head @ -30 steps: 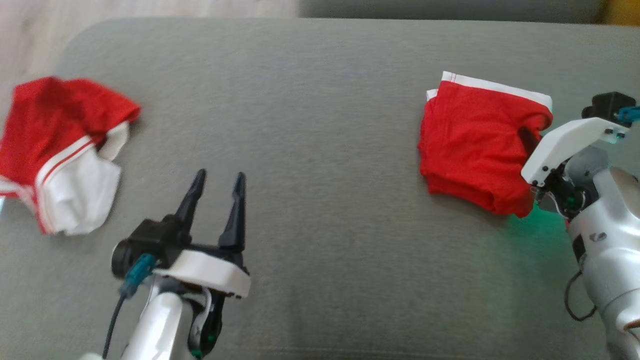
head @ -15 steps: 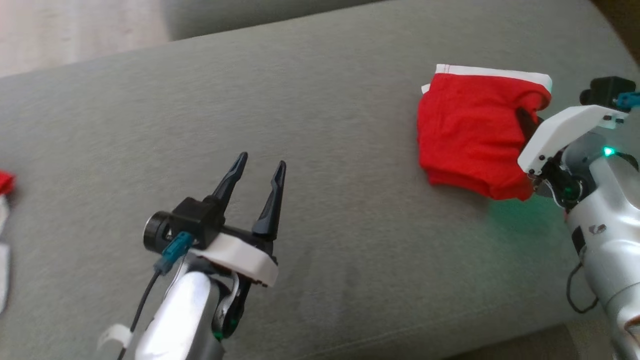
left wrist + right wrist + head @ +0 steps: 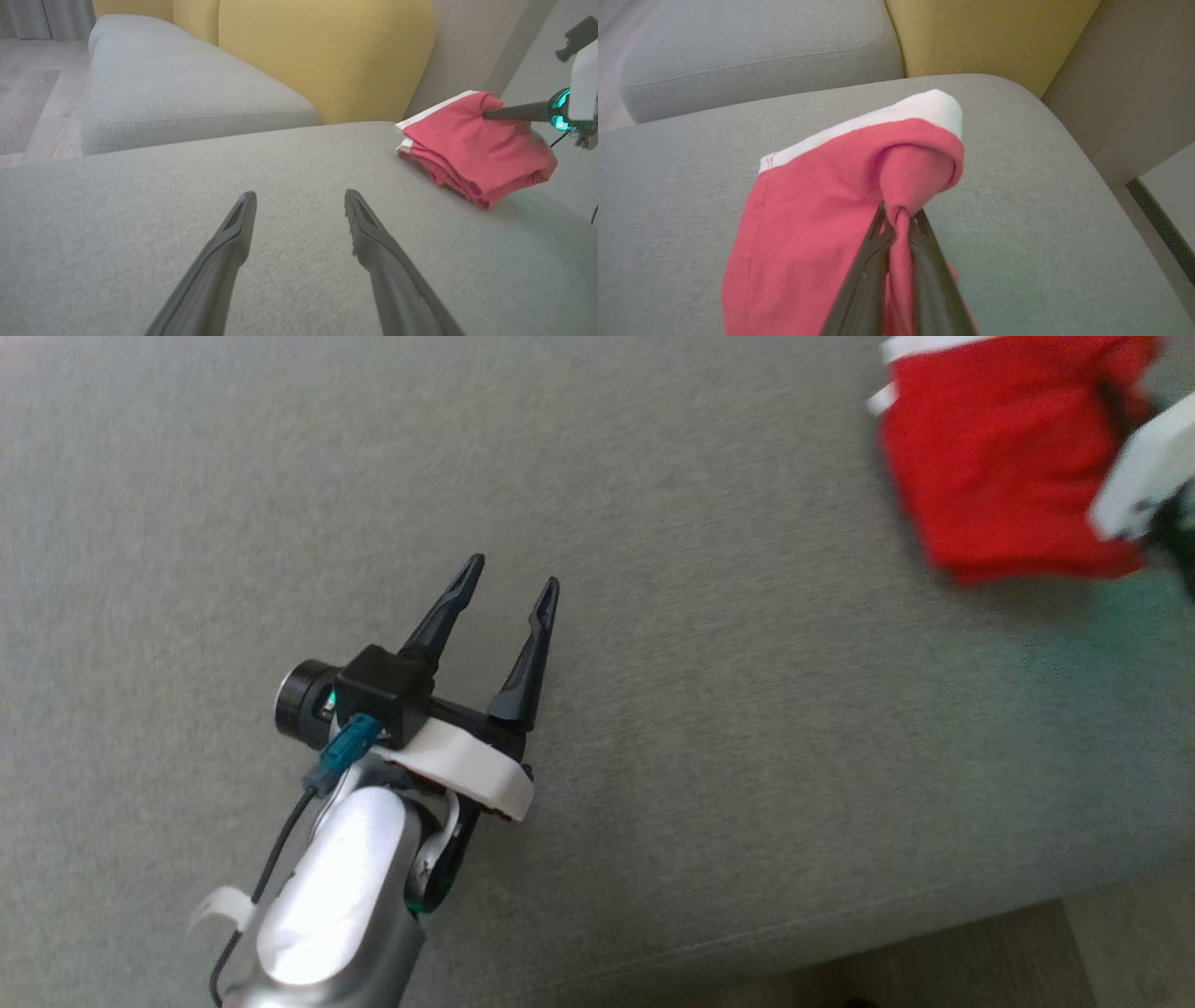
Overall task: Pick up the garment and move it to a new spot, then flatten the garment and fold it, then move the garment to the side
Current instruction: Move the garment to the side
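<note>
The right gripper (image 3: 899,214) pinches a bunched fold of the folded red garment (image 3: 803,219). The garment rests on the grey seat cushion (image 3: 747,728), near the cushion's right end, white band facing the cushion's rear. The left gripper (image 3: 513,571) hangs over the cushion's middle, fingers spread and empty, well apart from the garment. A yellow backrest (image 3: 327,56) stands behind the cushion.

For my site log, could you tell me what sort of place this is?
Probably a home living room: a grey sofa seat, yellow back cushions behind it and pale wood-look flooring beside it.
</note>
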`<state>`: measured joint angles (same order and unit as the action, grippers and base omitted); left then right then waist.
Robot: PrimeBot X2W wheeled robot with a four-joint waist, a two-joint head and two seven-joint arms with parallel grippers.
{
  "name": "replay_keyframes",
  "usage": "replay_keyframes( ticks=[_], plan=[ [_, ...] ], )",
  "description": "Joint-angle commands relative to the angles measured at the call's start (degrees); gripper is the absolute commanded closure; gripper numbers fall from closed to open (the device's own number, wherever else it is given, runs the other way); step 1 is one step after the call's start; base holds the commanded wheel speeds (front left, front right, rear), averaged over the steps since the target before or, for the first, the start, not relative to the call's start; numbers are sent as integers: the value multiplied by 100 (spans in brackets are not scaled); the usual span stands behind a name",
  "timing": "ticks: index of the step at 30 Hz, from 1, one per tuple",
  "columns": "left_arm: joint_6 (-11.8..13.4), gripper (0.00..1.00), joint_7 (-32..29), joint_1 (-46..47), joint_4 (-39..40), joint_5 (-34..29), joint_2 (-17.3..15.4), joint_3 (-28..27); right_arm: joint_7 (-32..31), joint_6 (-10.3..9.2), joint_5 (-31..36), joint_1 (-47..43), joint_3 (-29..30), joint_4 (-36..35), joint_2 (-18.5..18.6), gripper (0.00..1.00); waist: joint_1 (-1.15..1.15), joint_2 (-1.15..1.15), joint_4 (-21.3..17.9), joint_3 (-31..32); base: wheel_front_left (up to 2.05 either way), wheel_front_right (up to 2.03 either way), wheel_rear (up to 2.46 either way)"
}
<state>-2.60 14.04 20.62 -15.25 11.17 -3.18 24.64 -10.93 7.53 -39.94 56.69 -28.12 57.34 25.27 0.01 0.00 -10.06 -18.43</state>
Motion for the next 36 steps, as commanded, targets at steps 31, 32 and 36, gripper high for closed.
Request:
replay_keyframes(
  ticks=[31, 32, 36],
  plan=[
    [357, 0, 78, 6, 342, 300, -313, -683, 2012, -4, 1500, 1398, 133, 1206, 71, 0, -1, 0, 516, 311, 0, 0, 0],
    [391, 0, 82, -59, 391, 324, -333, -747, 2098, -4, 1476, 1285, 82, 1092, 2, 0, -1, 0, 528, 450, 0, 0, 0],
    [498, 0, 88, -353, 562, 411, -451, -964, 2362, -4, 1272, 755, -4, 564, -151, 0, -1, 0, 633, 1017, 0, 0, 0]
  ],
)
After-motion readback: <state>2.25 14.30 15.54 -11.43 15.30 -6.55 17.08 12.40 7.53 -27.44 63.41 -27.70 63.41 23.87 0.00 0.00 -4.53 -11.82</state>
